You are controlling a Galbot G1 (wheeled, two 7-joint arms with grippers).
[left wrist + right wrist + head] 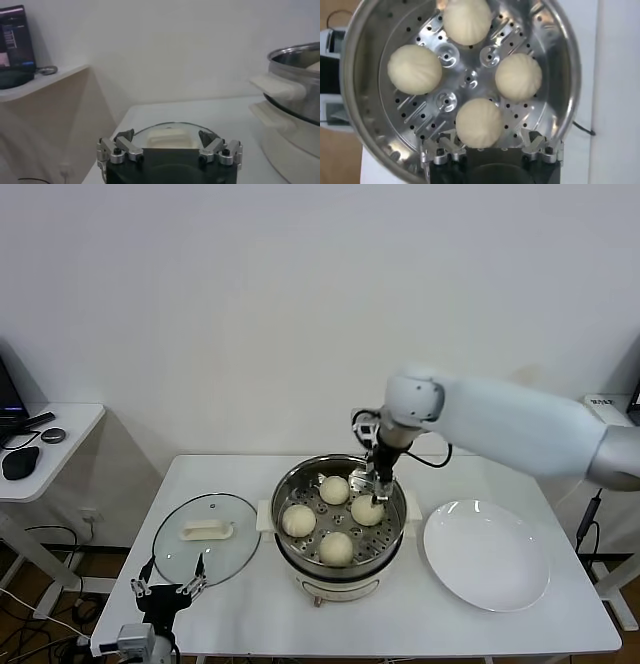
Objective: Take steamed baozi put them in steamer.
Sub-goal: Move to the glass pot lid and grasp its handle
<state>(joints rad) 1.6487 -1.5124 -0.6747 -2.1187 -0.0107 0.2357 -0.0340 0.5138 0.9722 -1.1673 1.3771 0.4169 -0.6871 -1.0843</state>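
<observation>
Several cream-white steamed baozi lie on the perforated floor of the shiny steel steamer at the table's middle. My right gripper hangs open just over the steamer's right side, above one baozi. In the right wrist view that baozi rests on the steamer's floor between the spread fingers of the right gripper, closer to one finger, and is not pinched. My left gripper is parked open at the table's front left, holding nothing.
A round glass lid with a white handle lies flat left of the steamer, right in front of the left gripper. A bare white plate sits to the steamer's right. A side table stands far left.
</observation>
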